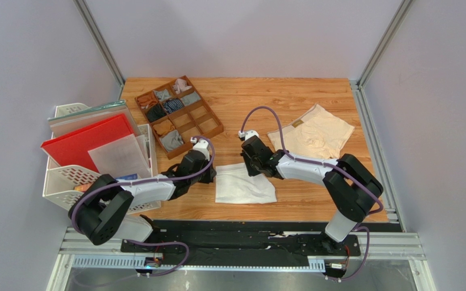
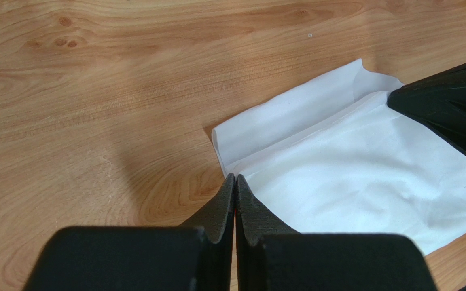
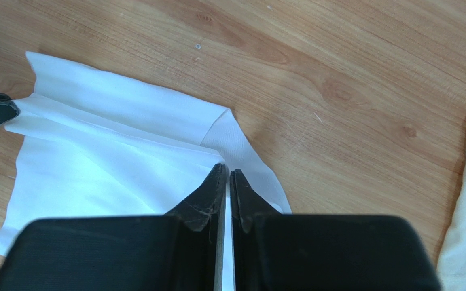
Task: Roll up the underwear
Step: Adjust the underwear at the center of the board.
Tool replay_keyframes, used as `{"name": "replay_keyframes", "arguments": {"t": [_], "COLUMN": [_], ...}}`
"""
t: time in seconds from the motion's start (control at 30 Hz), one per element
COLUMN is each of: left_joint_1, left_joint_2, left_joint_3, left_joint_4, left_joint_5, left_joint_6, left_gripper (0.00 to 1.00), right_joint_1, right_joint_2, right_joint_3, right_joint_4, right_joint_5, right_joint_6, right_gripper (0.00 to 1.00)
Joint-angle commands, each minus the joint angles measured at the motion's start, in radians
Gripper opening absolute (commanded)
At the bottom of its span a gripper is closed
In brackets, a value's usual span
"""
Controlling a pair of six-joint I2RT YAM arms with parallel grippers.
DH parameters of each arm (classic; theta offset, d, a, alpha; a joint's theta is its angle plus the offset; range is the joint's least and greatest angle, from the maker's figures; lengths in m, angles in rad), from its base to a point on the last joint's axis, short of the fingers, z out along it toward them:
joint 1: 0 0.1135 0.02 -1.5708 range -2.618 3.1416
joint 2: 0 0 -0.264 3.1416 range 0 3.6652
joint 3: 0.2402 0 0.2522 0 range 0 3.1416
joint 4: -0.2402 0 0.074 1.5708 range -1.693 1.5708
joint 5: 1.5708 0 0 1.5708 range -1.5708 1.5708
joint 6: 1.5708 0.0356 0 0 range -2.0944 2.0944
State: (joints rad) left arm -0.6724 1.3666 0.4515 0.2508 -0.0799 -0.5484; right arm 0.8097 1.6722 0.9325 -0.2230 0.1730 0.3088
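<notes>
Left jaws closed at white underwear (image 1: 244, 185) corner, right jaws pinching it

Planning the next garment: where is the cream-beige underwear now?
In the top view the cream-beige underwear lies flat at the far right of the table, beyond the right gripper, apart from the white underwear.

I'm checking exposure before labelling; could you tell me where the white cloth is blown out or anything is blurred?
Top external: evenly lit, sharp, white underwear bright but readable. Left wrist: its cloth washes out bluish, creases faint; left fingers dark, soft-edged. Right wrist: folds show clearly; right fingers featureless black.
</notes>
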Motion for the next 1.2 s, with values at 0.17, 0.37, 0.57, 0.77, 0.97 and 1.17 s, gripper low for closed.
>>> {"name": "replay_keyframes", "arguments": {"t": [0.17, 0.37, 0.57, 0.77, 0.97, 1.17], "left_joint_1": [0.005, 0.005, 0.005, 0.005, 0.007, 0.010], "left_joint_2": [-0.009, -0.012, -0.031, -0.032, -0.043, -0.031], "left_joint_3": [0.019, 0.016, 0.015, 0.015, 0.015, 0.021], "left_joint_4": [0.024, 0.021, 0.022, 0.018, 0.012, 0.005], "left_joint_5": [0.014, 0.003, -0.001, -0.012, -0.027, -0.032], "left_joint_6": [0.005, -0.001, 0.001, -0.002, 0.002, 0.008], "left_gripper": [0.00, 0.00, 0.00, 0.00, 0.00, 0.00], "right_joint_1": [0.005, 0.005, 0.008, 0.009, 0.008, 0.008], "right_joint_2": [0.023, 0.020, -0.020, -0.023, -0.028, -0.011], "right_joint_3": [0.045, 0.040, 0.035, 0.049, 0.055, 0.069], "right_joint_4": [0.037, 0.048, 0.051, 0.053, 0.059, 0.065], "right_joint_5": [0.000, 0.008, 0.026, 0.033, 0.043, 0.043], "right_joint_6": [-0.011, -0.010, -0.008, -0.013, -0.014, -0.017], "right_gripper": [0.10, 0.00, 0.00, 0.00, 0.00, 0.00]}}
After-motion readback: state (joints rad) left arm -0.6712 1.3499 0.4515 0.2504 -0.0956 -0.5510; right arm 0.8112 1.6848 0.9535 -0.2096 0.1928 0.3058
